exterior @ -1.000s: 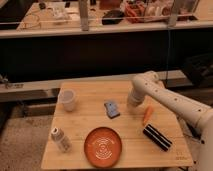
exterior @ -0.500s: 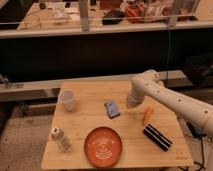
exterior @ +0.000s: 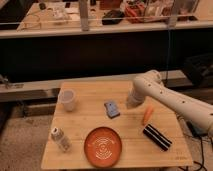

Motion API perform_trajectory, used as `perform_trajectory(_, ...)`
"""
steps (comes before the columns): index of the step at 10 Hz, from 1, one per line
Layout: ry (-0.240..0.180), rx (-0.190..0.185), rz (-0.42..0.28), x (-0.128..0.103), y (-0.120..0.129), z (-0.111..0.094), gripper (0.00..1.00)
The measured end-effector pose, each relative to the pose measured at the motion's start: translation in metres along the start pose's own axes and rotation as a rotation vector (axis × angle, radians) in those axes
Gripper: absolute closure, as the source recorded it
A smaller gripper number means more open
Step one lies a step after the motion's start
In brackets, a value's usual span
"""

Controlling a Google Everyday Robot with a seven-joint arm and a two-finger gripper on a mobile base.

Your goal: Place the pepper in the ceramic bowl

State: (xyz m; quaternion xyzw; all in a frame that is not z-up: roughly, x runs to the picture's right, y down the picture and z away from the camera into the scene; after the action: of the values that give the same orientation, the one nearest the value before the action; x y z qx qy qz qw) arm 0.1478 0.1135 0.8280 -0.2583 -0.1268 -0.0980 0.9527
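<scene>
The pepper, small, slim and orange, lies on the wooden table right of centre. The ceramic bowl, orange-red with a white swirl, sits near the front edge with nothing in it. My white arm reaches in from the right and bends down. Its gripper hangs just above the table, a little left of the pepper and right of a blue object. The gripper is apart from the pepper and nothing shows in its grasp.
A blue object lies mid-table. A white cup stands at the back left and a white shaker bottle at the front left. A black ribbed bar lies front right of the pepper. A dark counter runs behind the table.
The arm has shifted only slightly near the table's middle. The pepper, bowl and other items stay where they were.
</scene>
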Motion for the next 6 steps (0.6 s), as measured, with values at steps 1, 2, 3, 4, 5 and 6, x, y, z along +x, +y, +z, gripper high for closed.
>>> perform_trajectory(1,-0.007,0.005,0.008,0.004,0.003,-0.003,0.93)
perform_trajectory(2,-0.011,0.007,0.014,0.008,0.006,-0.006,0.93)
perform_trajectory(3,-0.015,0.009,0.017,0.01,0.008,-0.007,0.93)
perform_trajectory(4,-0.023,0.014,0.015,0.009,0.009,-0.009,0.93)
perform_trajectory(5,-0.028,0.021,0.014,0.008,0.01,-0.013,0.93)
perform_trajectory(6,-0.033,0.026,0.015,0.007,0.011,-0.017,0.93)
